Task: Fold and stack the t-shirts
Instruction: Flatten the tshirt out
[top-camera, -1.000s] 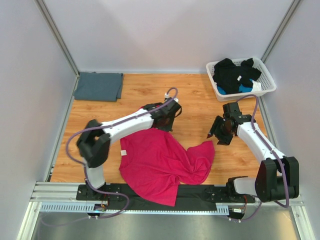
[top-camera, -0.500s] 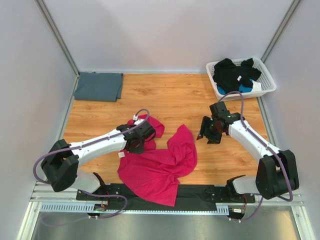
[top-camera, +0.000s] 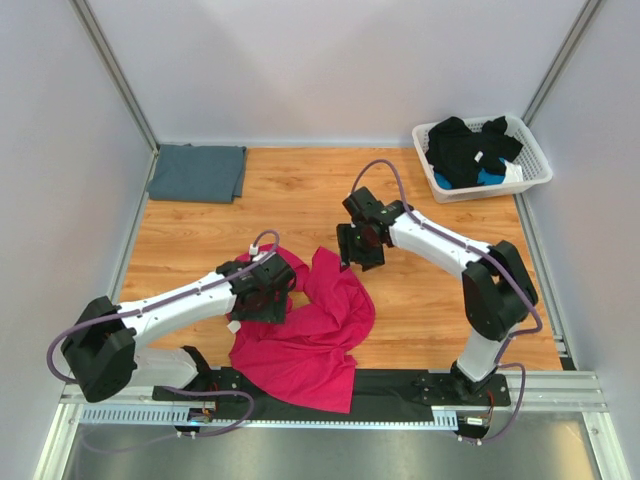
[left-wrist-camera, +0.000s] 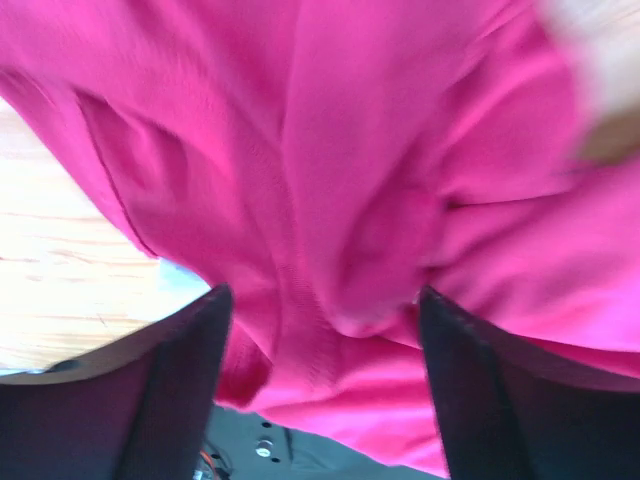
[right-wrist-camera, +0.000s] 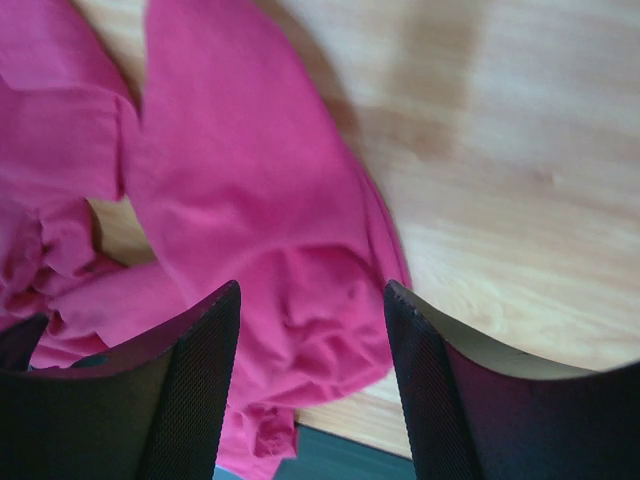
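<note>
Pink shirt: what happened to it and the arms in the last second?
The left gripper dragged the far edge of the pink shirt toward the near side, bunching it, then opened. The right gripper swung left, open, to above the shirt's right edge. The folded grey shirt and the basket stayed put.

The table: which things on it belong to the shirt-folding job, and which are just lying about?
Job: pink t-shirt, crumpled at the near edge; blue-grey t-shirt, folded flat at the far left corner.
Also job: white basket at the far right; dark clothes heaped in it.
Lying about: nothing.
</note>
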